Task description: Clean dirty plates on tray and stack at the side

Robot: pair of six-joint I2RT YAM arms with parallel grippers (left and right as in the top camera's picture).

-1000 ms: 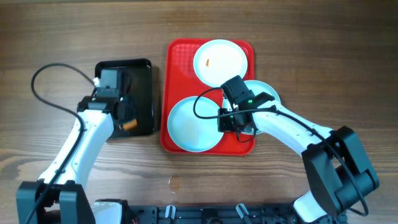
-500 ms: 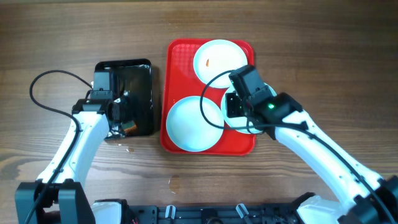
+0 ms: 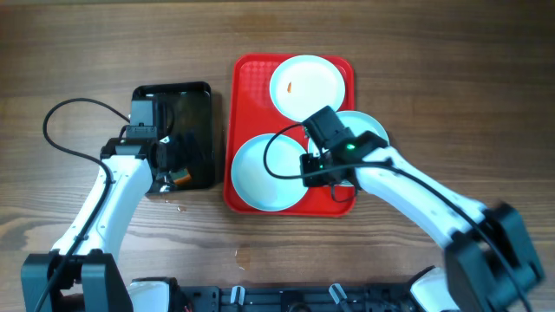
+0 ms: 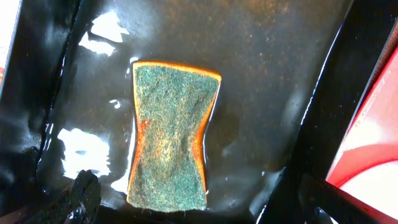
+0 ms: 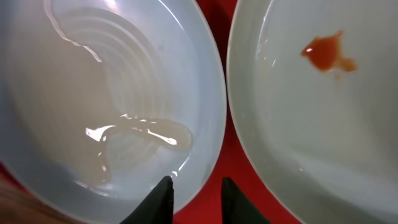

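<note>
The red tray [image 3: 244,87], a textured plastic rectangle with rounded corners, lies on the wooden table [image 3: 451,52] with its long axis running from the robot's side to the far side. Three round, pale plates with raised rims lie flat on it, hollows up. The far plate [image 3: 305,85] sits in the right part of the tray's far end and has a small orange smear left of centre. The near plate [image 3: 264,173] sits in the tray's near left part. The third plate [image 3: 371,124] overhangs the tray's right edge, half hidden by the right arm [image 3: 416,186]. The right gripper [image 5: 196,198] is at the near plate's rim, fingers narrowly apart astride it; whether they pinch it I cannot tell. That plate is glossy with a water film over faint concentric rings, and the plate beside it, across a red strip, bears an orange-red blot. Just left of the red tray stands the wet black tray [image 3: 201,104]. In it lies a waisted sponge [image 4: 171,146], green scouring face up over an orange body, below the left gripper [image 4: 198,199], whose fingers are spread wide.
</note>
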